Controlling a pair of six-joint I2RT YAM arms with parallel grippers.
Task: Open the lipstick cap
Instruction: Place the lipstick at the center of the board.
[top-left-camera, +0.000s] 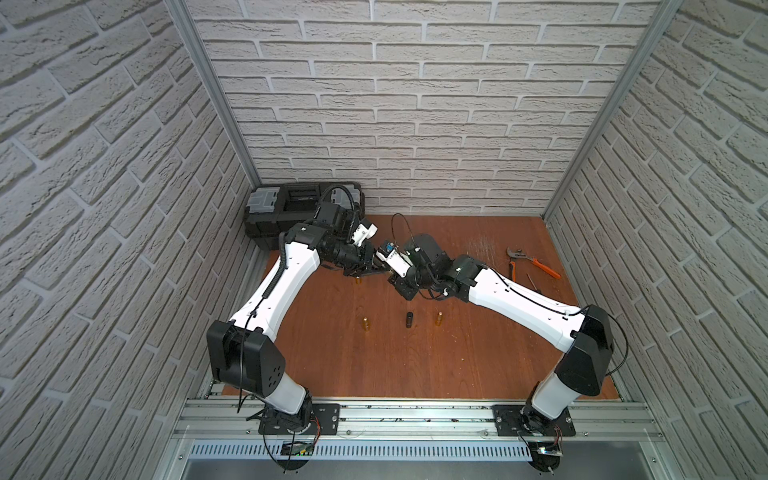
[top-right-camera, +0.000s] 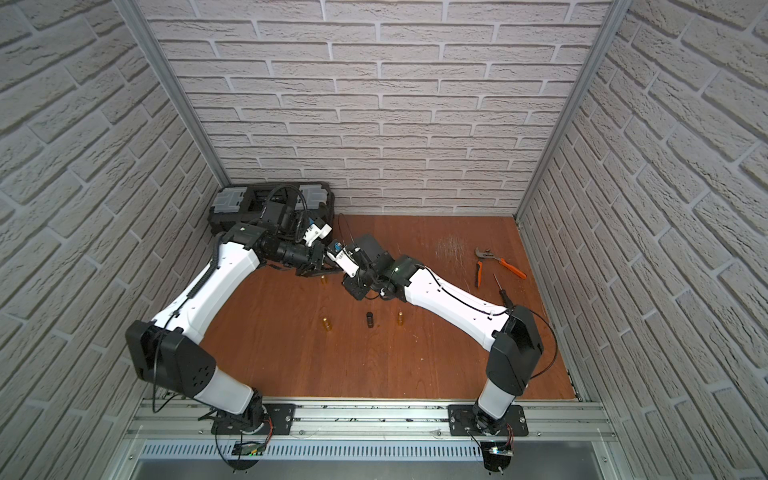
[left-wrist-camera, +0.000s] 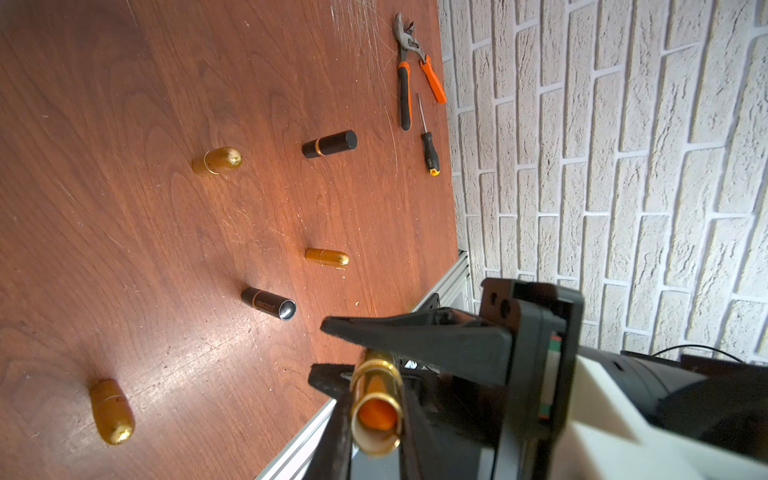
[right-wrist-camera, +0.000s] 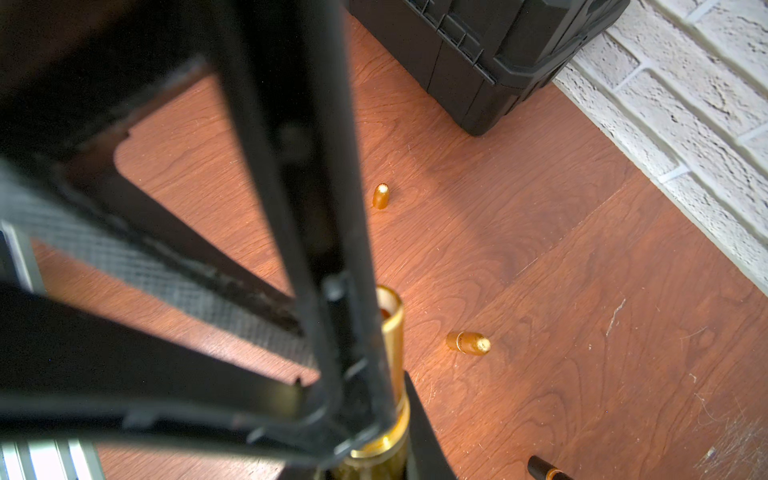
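Lipstick (left-wrist-camera: 376, 409) held off the table (top-left-camera: 457, 365) where the arms meet, near frame centre in top left view, left of centre in top right view. Its gold tube is held by right gripper, left gripper opening around it; open end shows orange stick. Upright on table: three gold bullet tubes (left-wrist-camera: 216, 160), two black tubes (left-wrist-camera: 330, 143). One pliers (left-wrist-camera: 404, 95), one screwdriver (left-wrist-camera: 428, 145), right side. Toolbox (top-left-camera: 291, 208) upper left, closed, contents unseen.
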